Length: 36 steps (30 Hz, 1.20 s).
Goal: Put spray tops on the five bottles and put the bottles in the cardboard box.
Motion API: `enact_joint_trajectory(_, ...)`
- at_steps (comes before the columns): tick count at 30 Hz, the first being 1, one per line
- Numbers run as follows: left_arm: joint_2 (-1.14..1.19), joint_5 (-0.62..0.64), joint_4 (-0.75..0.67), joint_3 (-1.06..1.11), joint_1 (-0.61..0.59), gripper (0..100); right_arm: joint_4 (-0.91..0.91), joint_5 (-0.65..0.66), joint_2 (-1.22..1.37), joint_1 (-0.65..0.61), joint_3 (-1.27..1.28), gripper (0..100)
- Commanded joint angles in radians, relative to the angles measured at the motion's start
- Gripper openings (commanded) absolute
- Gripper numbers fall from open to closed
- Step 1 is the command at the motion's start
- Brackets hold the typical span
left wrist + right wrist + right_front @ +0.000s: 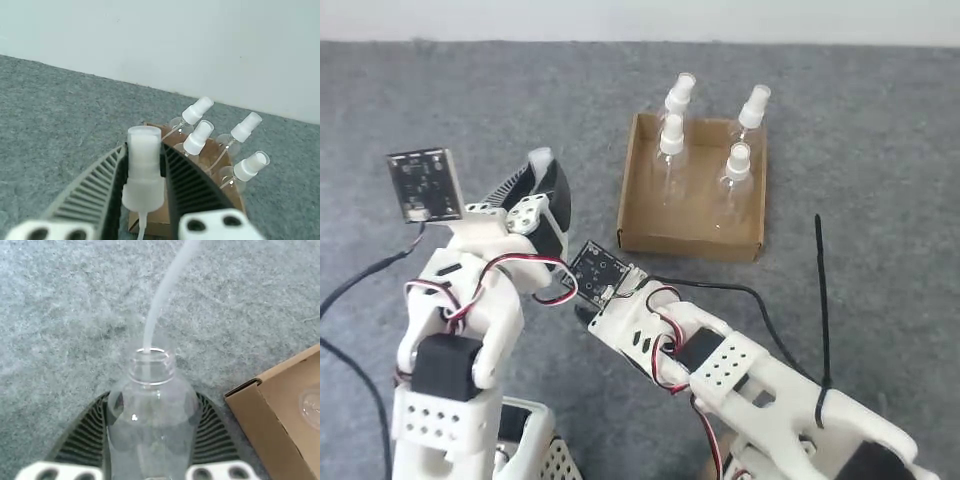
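Under everything lies the grey carpet (pixel 880 150), and on it, well ahead of my arms, stands the box (pixel 690 243) with four capped bottles (pixel 736 175) upright inside, so four of the five look finished. I judge this to be the fitting of the last top. My right gripper (pixel 151 400) is closed round the body of the fifth bottle (pixel 150 435), a jaw on each side, holding it upright near the box's corner with its open neck (pixel 151 365) bare. My left gripper (pixel 144 150) is clamped narrow on the spray top (pixel 144 180), held above that bottle, nozzle end away from it. The top's tube (pixel 167 290) slants down to the neck, and its end seems to sit just inside the rim. The next move calls for lowering the top along the bottle's axis, straightening the slant so the tube slides in without bending, until the collar meets the neck; then it must be fastened, by twisting or pressing, I cannot tell which. After that the bottle goes into the box, where the floor by the front wall looks free. As for writing, I can read none on the bottles or box. The small board (pixel 425 185) on my left wrist has markings too fine to make out.
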Motion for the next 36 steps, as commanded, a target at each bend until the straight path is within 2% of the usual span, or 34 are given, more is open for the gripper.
enact_joint_trajectory(1, -0.018, 0.012, 0.005, -0.041, 0.002, 1, -0.027, -0.009, -0.044, 0.008, -0.012, 0.6)
enact_joint_trajectory(8, -0.018, 0.006, -0.046, 0.041, -0.003, 1, -0.019, -0.011, -0.05, 0.013, -0.011, 0.6)
enact_joint_trajectory(21, -0.018, -0.029, -0.041, 0.048, -0.034, 1, -0.03, -0.014, -0.051, 0.048, -0.012, 0.6)
enact_joint_trajectory(25, -0.018, -0.029, -0.014, 0.033, -0.063, 1, -0.093, -0.098, -0.051, 0.084, -0.011, 0.6)
enact_joint_trajectory(36, -0.017, -0.071, 0.028, 0.01, 0.011, 1, -0.162, -0.123, -0.051, 0.077, -0.011, 0.6)
